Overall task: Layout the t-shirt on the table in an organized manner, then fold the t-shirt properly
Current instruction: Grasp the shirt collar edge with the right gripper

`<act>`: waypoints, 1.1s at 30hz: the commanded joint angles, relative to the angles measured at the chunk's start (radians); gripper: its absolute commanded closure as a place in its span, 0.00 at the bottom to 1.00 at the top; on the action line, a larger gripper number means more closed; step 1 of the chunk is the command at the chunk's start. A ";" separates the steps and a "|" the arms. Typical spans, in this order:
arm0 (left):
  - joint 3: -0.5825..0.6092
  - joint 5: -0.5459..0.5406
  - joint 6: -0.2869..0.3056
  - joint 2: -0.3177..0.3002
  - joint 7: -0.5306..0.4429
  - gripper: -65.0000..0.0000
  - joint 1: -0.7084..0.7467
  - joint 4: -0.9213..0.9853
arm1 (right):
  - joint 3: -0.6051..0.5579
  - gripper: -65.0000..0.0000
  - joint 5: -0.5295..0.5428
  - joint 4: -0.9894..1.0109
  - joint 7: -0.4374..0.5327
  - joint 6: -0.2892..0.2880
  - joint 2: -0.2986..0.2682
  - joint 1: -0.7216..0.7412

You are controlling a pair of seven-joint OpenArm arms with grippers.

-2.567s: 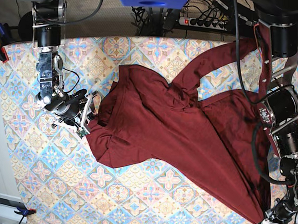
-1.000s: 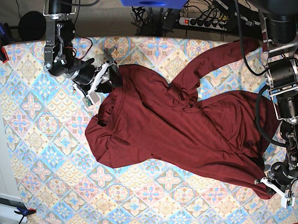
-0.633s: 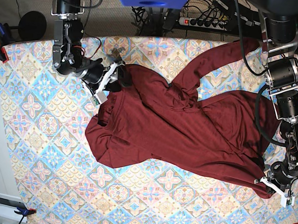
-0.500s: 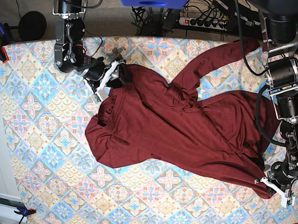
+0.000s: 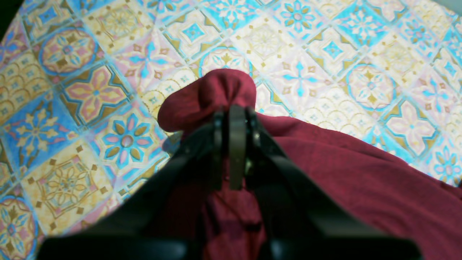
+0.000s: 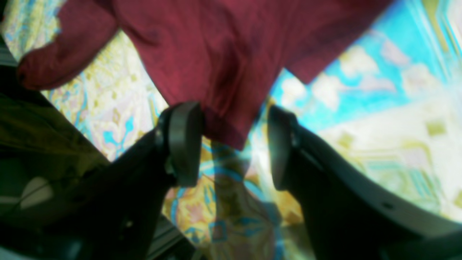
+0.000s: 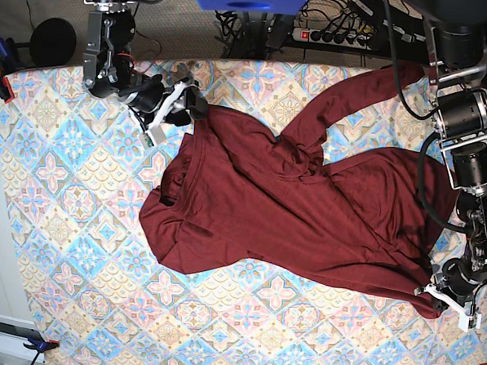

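Observation:
The dark maroon t-shirt [image 7: 291, 209] lies crumpled across the middle and right of the patterned table [image 7: 78, 223], with one strip reaching the back right edge. My left gripper [image 7: 433, 297] is at the front right, shut on a corner of the t-shirt. In the left wrist view that gripper [image 5: 231, 115] pinches a bunched fold of the t-shirt [image 5: 209, 90] well above the table [image 5: 90, 90]. My right gripper [image 7: 186, 110] is open at the shirt's back left corner. In the right wrist view the t-shirt [image 6: 216, 65] has a hemmed corner hanging between that gripper's [image 6: 231, 144] spread fingers [image 6: 184, 144].
A power strip [image 7: 341, 36] and cables lie behind the table's back edge. A small white device [image 7: 11, 330] sits at the front left corner, and a clamp [image 7: 0, 80] grips the left edge. Bare tablecloth shows to the left and along the front.
My right gripper has moved toward the back of the table along the shirt's left edge, staying open. The left gripper has kept its hold and moved lower and across the table.

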State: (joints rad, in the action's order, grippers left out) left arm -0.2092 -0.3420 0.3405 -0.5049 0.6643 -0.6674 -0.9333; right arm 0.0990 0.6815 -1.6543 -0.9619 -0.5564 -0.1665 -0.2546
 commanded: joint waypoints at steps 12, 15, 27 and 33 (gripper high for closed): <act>-0.005 -0.021 0.001 -0.051 -0.025 1.00 -0.018 -0.019 | -0.009 0.57 0.014 -0.007 0.010 -0.006 0.020 0.013; -0.005 -0.021 0.001 -0.054 -0.025 1.00 -0.016 -0.019 | -0.014 0.57 0.014 0.013 0.010 -0.006 0.034 0.015; -0.005 -0.021 0.001 -0.056 -0.024 1.00 -0.016 -0.019 | -0.078 0.90 0.014 0.101 0.019 -0.006 0.034 0.024; -0.005 -0.022 0.001 -0.050 -0.024 1.00 -0.016 -0.019 | 0.089 1.00 0.036 0.039 0.013 -0.009 0.034 0.024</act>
State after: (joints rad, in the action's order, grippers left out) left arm -0.2092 -0.3481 0.3401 -0.5365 0.6662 -0.6510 -0.9333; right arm 0.1841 0.6987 -1.5951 -0.9649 -0.5594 -0.1230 -0.2398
